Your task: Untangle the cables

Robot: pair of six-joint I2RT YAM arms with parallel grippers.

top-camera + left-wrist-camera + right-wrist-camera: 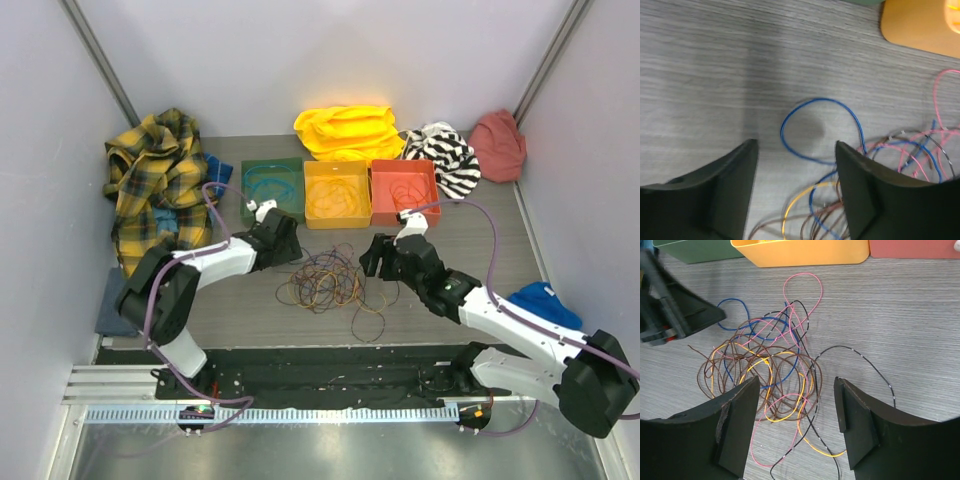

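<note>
Cables: a tangle of thin wiry loops [325, 280] in brown, yellow-orange, pink, blue and black lies flat on the grey wood-grain table [250, 310], between the 2 grippers.
Left gripper: the black left gripper [796, 145] has its jaws apart, with yellow, brown and blue wires lying between them.
Ahead of the left jaws: a single blue loop [820, 99] lies just beyond the gap. More of the bunch spreads past the right-hand finger [865, 195]. I cannot tell whether that finger touches a wire.
Right gripper: the black right gripper [796, 381] has its jaws wide apart and holds nothing.
Under the right jaws: the thick of the tangle sits ahead of the gap and towards the left-hand finger [735, 425]. A long pink loop [802, 274] reaches away from the jaws towards the trays. A black wire [860, 355] with white marks, too small to read, arcs out past the right-hand finger.
Beyond both jaws: 3 plastic trays stand in a row: a green tray [246, 205] holding a teal cable coil [270, 183], a yellow tray [337, 224] and a red tray [377, 195]. All are apart from the tangle.
</note>
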